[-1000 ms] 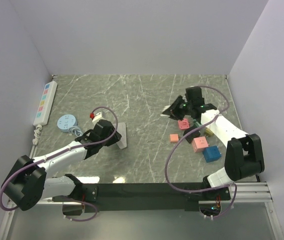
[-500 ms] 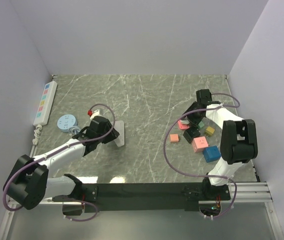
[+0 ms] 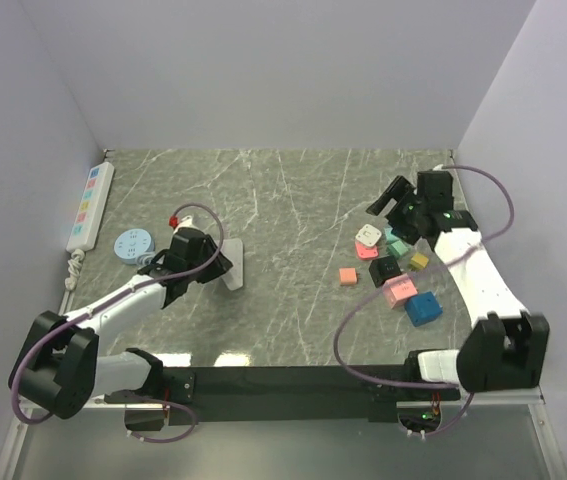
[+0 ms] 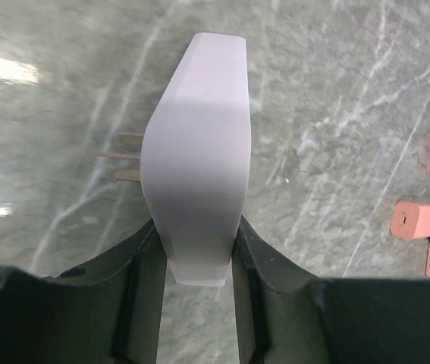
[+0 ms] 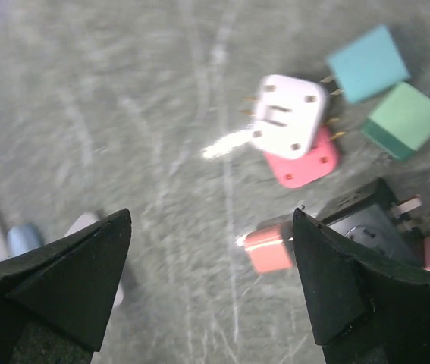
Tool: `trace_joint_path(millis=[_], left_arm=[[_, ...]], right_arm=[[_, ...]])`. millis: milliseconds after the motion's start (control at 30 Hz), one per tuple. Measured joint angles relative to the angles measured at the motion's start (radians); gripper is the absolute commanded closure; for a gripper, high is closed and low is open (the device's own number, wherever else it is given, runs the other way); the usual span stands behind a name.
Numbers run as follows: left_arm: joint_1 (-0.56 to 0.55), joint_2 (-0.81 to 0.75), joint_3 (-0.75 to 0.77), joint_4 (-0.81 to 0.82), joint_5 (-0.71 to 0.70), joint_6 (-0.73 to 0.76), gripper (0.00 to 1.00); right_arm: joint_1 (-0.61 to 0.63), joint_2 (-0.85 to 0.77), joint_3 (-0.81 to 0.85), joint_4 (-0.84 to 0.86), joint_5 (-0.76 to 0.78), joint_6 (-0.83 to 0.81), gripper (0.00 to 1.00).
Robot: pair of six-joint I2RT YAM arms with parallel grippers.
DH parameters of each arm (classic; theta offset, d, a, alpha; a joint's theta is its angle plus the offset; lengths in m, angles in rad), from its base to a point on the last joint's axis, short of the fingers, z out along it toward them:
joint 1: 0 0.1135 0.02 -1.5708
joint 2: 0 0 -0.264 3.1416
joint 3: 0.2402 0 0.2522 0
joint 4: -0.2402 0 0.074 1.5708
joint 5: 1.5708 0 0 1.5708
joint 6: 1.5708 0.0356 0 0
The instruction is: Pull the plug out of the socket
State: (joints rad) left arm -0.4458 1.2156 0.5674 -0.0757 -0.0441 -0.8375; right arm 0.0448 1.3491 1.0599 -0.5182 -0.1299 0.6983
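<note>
**Plug clamped in the left gripper, prongs bare**

The plug (image 4: 197,152) – a white, flat-sided body – sits upright between the fingers of the left gripper (image 4: 196,226), which is closed on its lower end, one finger pressed to each side. The body rises past the fingertips. Its metal prongs (image 4: 127,155) stick out to the gripper's left and are fully exposed, seated in nothing, with the marble table (image 3: 283,200) beneath them. In the top view the plug lies just ahead of this gripper, low over the table. Behind the gripper and to its left sits a blue disc (image 3: 133,243), and further out that way a power strip (image 3: 91,203) lies along the left wall, well apart from the plug. Whether the plug's base touches the table cannot be told.

The right gripper (image 5: 211,216) is spread wide and holds nothing – it hangs over a cluster of small things on the far side of the table from the plug. Just ahead of its fingertips is a white adapter (image 5: 289,114), resting partly on a red block (image 5: 306,161). Beyond those, to the right, are a teal block (image 5: 368,62) and a green block (image 5: 406,117), close together. Nearer the right finger lies a black adapter (image 5: 366,220), with a salmon block (image 5: 268,250) beside it, between the two fingers. In the top view a pink block (image 3: 399,289), a yellow block (image 3: 419,261) and a blue block (image 3: 423,308) lie behind this gripper, beside its arm.
</note>
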Motion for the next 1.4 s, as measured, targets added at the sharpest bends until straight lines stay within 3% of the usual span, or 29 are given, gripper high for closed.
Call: trace_joint_path(millis=[100,300,633,733,767,867,933,967,1133,1400], left_arm=[[0.046,-0.006,0.003,-0.015,0.005,0.018,0.99],[0.243,0.005,0.038,-0.071,0.007,0.055,1.0],[0.599,0.265,0.239,-0.075,0.014,0.066,0.99],[0.659,0.312,0.28,-0.063,0.038,0.072,0.79],[0.664,0.319,0.287,-0.065,0.047,0.077,0.61],[0.665,0.328,0.294,-0.069,0.074,0.094,0.33],[0.665,0.33,0.291,-0.08,0.109,0.108,0.2],[0.663,0.33,0.291,-0.08,0.125,0.12,0.03],[0.662,0.281,0.291,-0.121,0.192,0.155,0.01],[0.648,0.074,0.29,-0.166,0.321,0.215,0.01]], right_arm=[[0.0,-0.116,-0.001,0.0,-0.066,-0.036,0.06],[0.004,-0.256,-0.113,0.002,-0.216,-0.085,0.05],[0.099,-0.366,-0.22,-0.044,-0.279,-0.119,0.03],[0.106,-0.41,-0.238,-0.045,-0.28,-0.129,0.03],[0.106,-0.42,-0.244,-0.045,-0.28,-0.132,0.02],[0.108,-0.45,-0.262,-0.045,-0.279,-0.141,0.02],[0.108,-0.459,-0.268,-0.046,-0.278,-0.143,0.02],[0.108,-0.462,-0.269,-0.046,-0.278,-0.143,0.02],[0.108,-0.491,-0.281,-0.042,-0.274,-0.143,0.02],[0.108,-0.572,-0.282,-0.023,-0.229,-0.142,0.0]])
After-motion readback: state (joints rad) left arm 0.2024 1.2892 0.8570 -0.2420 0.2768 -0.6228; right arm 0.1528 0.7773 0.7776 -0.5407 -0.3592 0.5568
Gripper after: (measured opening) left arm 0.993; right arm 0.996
